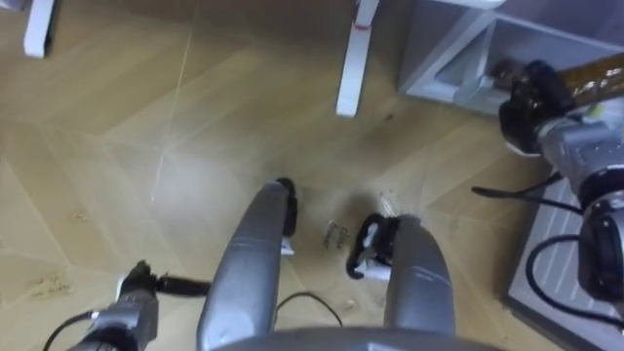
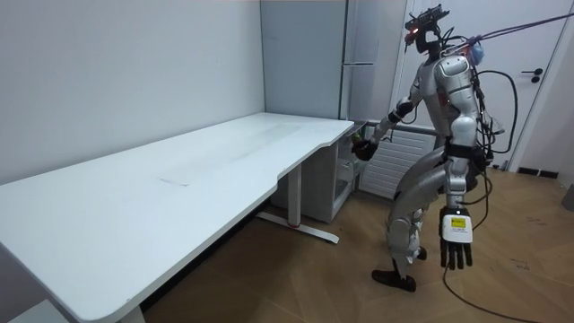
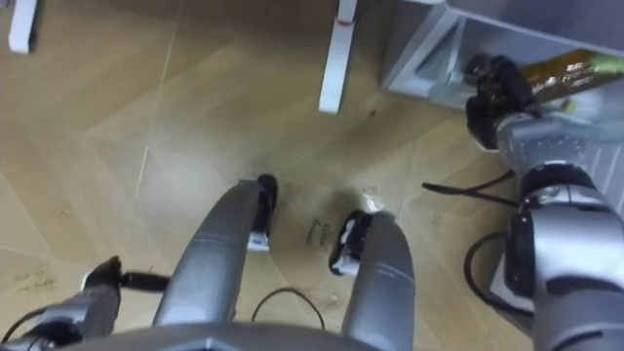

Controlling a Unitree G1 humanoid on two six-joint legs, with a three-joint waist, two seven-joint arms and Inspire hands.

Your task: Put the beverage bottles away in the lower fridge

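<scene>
1. Left eye view first: we see the amber-brown drink bottle with a yellowish label [image 1: 597,76] up at the right. Its near end sits inside the dark right robot hand [image 1: 531,97], whose fingers are curled round it.
2. The bottle lies nearly level. Its long axis runs from the hand out to the robot's right, across the pale grey open compartment of the lower fridge [image 1: 434,49]. We cannot tell whether it is at the opening or just inside.
3. The right arm is stretched forward and low. In the room view the robot stands with bent knees near the end of the white counter [image 2: 179,179], facing the fridge.
4. The left robot hand [image 2: 456,242] hangs at the robot's side with fingers straight and relaxed, holding nothing, well apart from the bottle.
5. We judge that the next move is to set the bottle down in the compartment, before the grip lets go.
</scene>
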